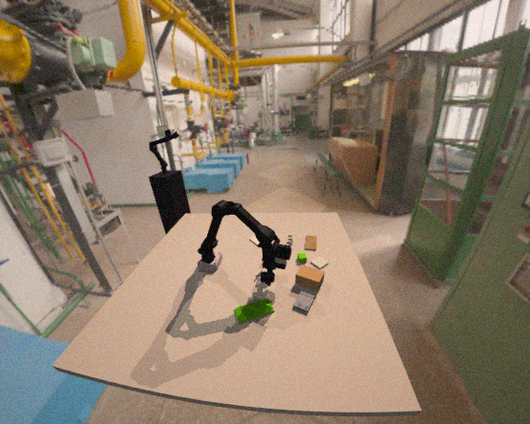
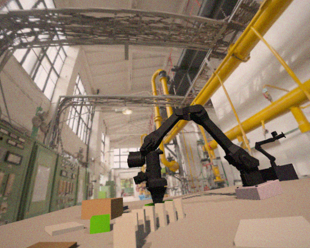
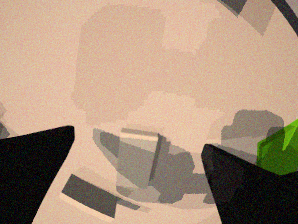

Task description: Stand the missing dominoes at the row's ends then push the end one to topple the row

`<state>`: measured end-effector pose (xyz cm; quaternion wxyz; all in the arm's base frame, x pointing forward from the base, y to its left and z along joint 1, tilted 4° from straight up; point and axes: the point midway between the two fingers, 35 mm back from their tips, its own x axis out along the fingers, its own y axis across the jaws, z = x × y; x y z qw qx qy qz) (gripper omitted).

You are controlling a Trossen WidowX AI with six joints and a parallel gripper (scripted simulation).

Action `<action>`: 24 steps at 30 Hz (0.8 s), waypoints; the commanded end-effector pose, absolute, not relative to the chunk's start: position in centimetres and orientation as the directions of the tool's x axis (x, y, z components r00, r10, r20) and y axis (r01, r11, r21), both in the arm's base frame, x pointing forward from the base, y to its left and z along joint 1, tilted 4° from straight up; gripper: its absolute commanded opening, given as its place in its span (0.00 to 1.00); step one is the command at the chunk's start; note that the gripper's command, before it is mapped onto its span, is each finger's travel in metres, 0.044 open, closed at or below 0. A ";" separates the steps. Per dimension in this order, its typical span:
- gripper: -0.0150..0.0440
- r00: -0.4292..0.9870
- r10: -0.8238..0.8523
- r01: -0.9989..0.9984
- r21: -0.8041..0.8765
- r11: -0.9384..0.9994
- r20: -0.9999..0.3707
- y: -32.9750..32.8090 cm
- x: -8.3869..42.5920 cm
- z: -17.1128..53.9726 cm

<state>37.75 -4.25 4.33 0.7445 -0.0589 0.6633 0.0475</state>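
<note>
While your desk [image 1: 316,363] [image 2: 190,237] [image 3: 40,65] has the row [image 1: 289,240] [image 2: 160,215] standing, you have the push left. Your empty claw [image 1: 267,284] [image 2: 158,202] [image 3: 140,143] is wide apart over a domino [image 3: 135,162], which you probably need to stand up at the end.

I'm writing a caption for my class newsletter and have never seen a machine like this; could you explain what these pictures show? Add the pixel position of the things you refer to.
It is one jointed black robot arm ending in a gripper [image 1: 263,286] [image 3: 140,143], a two-fingered hand. The top picture looks down across the table [image 1: 316,372]; the exterior one looks from low beside it; the wrist one looks down past the fingers.

On the table, a row of dominoes [image 2: 161,214] stands upright. Around it are a green cube [image 1: 302,258] [image 2: 100,224], an orange-brown block [image 1: 309,277] [image 2: 96,208] and a flat green piece [image 1: 254,310] [image 3: 280,155]. The gripper is open, holding nothing, above a pale block [image 3: 136,162].
</note>
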 end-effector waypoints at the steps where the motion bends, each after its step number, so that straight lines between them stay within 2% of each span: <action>1: 1.00 0.106 -0.003 -0.146 -0.019 0.989 -0.994 -4.2 37.6 3.3; 8: 1.00 0.106 -0.003 -0.146 -0.019 0.989 -0.994 -4.2 37.6 3.0; 20: 0.47 0.106 -0.003 -0.146 -0.019 0.989 -0.994 -4.2 37.6 3.0; 21: 0.44 0.106 -0.003 -0.146 -0.019 0.989 -0.994 -4.2 37.6 3.0; 24: 0.44 0.106 -0.003 -0.146 -0.019 0.989 -0.994 -4.2 37.6 3.0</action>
